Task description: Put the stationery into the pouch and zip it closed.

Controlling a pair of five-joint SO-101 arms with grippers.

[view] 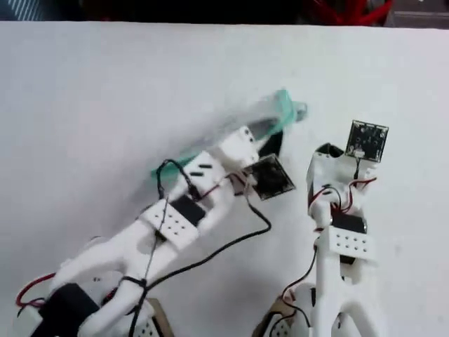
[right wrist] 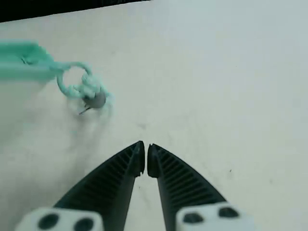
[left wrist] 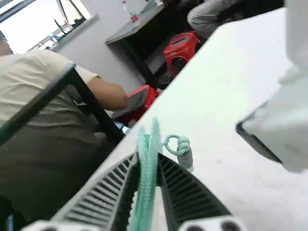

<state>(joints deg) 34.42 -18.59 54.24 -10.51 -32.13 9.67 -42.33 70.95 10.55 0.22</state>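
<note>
White table (view: 105,84): L gripper (left wrist: 148,161) clamps teal pouch (left wrist: 144,202) (cord pull (left wrist: 182,150) beside), R gripper (right wrist: 145,156) tips pinched together.

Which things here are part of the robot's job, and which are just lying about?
Job: mint-green translucent pouch; its knotted cord zip pull; left gripper clamped on the pouch; right gripper, shut and empty.
Lying about: red plastic stool; dark desk beyond the white table.

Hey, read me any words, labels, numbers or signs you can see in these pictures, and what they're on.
None can be read.
The teal pouch shows no print.
Any marking on the circuit board is too small to read.
</note>
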